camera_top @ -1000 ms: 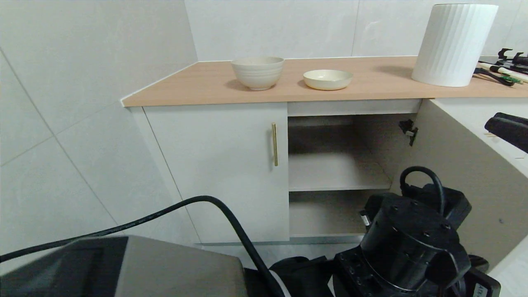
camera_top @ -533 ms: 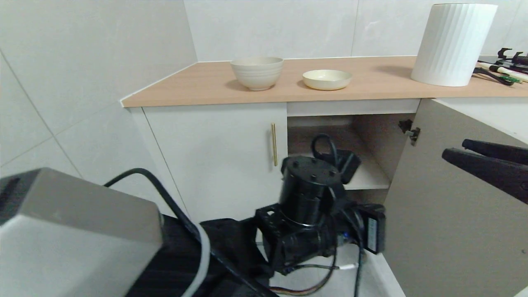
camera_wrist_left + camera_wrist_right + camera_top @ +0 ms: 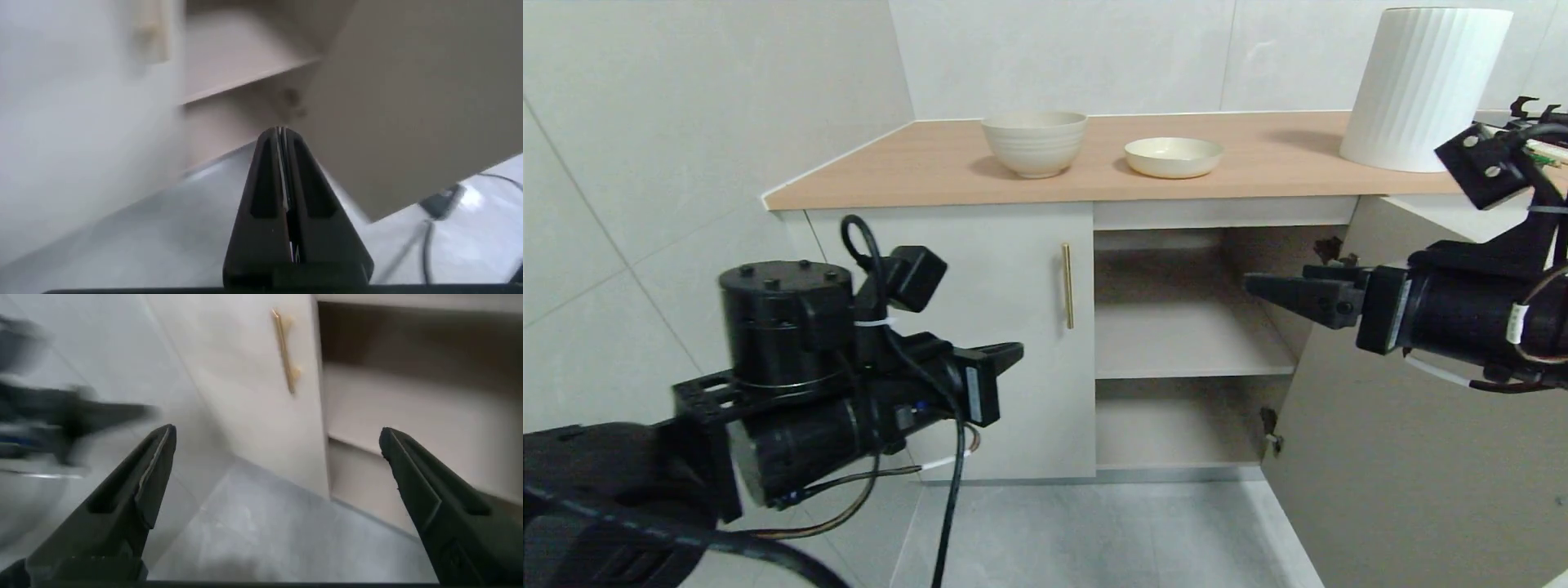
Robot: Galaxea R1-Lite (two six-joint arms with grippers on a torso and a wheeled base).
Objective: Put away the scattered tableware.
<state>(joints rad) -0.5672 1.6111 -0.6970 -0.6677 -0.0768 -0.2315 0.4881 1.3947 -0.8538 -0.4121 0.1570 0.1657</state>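
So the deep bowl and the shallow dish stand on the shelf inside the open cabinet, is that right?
Not quite. The deep bowl and the shallow dish stand on the wooden countertop, not on the shelf inside the open cabinet. The head view shows this.

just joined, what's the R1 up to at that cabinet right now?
Nothing is in hand yet. The bowl and the shallow dish sit on the countertop, untouched. The cabinet's right door hangs open, showing its shelf. The left gripper, shut, hovers in front of the closed left door; the right gripper, open, points at the open compartment. Likely it's lining up to move the tableware inside.
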